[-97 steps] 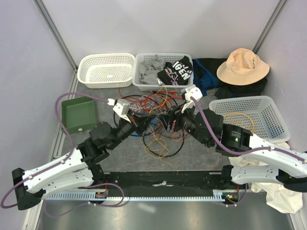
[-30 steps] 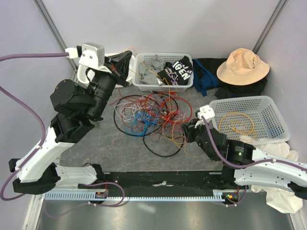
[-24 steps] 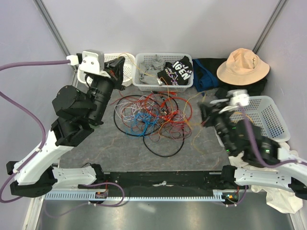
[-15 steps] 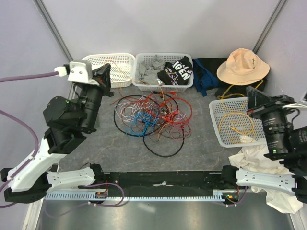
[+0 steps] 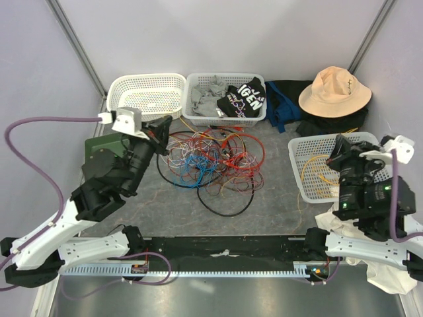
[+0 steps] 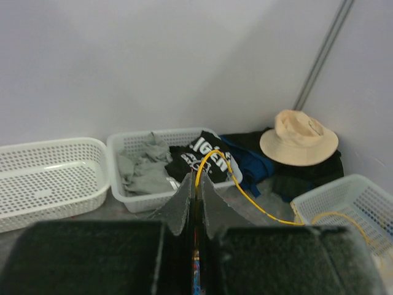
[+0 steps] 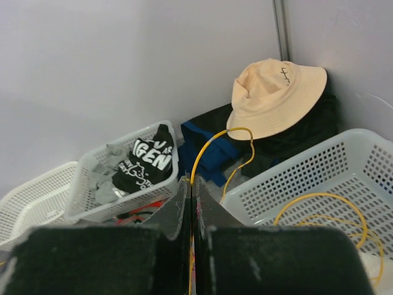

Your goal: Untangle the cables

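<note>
From above, the cables (image 5: 208, 158) lie tangled mid-tabletop (image 5: 264, 205), between the two arms. In the left wrist view, the left pincer (image 6: 195, 184) is clenched on a yellow cable (image 6: 212, 152) running right towards a white basket (image 6: 368, 203). In the right wrist view, the right pincer (image 7: 189, 183) likewise grips a yellow cable.

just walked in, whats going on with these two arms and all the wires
Two robot arms are sorting out a tangle of cables on the table. The left gripper, at the pile's left edge, and the right gripper, over the white basket, are each shut on yellow cable; whether it is one strand is unclear. A yellow coil already lies in that basket. The red, blue, white and black wires are knotted together.
</note>
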`<act>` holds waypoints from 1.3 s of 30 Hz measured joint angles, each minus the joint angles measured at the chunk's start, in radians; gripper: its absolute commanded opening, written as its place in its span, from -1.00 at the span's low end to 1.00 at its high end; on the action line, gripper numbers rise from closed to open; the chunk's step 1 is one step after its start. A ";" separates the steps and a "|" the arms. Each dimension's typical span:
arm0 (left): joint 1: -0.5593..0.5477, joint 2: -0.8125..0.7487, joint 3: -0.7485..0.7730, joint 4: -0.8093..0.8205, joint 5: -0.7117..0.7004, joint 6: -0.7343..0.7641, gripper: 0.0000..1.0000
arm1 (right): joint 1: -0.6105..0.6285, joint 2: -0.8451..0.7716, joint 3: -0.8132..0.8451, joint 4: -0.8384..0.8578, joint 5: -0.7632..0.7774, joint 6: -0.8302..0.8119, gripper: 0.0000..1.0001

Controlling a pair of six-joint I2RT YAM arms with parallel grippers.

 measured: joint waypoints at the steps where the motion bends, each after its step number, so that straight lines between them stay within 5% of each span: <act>1: 0.000 0.003 -0.015 -0.010 0.016 -0.021 -0.97 | 0.000 -0.010 -0.028 0.002 0.005 0.000 -1.00; 13: 0.000 0.018 -0.117 -0.063 0.137 -0.189 -0.97 | -0.089 0.209 -0.045 -0.029 -0.037 0.054 -1.00; 18: 0.000 -0.004 -0.145 -0.073 0.156 -0.223 -0.97 | -0.348 0.460 0.156 -0.208 -0.341 0.227 -1.00; 23: 0.000 -0.045 -0.161 -0.107 0.156 -0.238 -0.96 | -0.618 0.558 0.169 -0.331 -0.590 0.372 -1.00; 30: 0.000 -0.084 -0.163 -0.120 0.156 -0.243 -0.96 | -1.052 0.487 0.075 -0.388 -0.797 0.551 -1.00; 39: 0.000 -0.061 -0.164 -0.123 0.183 -0.245 -0.96 | -1.101 0.262 0.023 -0.389 -0.766 0.603 -1.00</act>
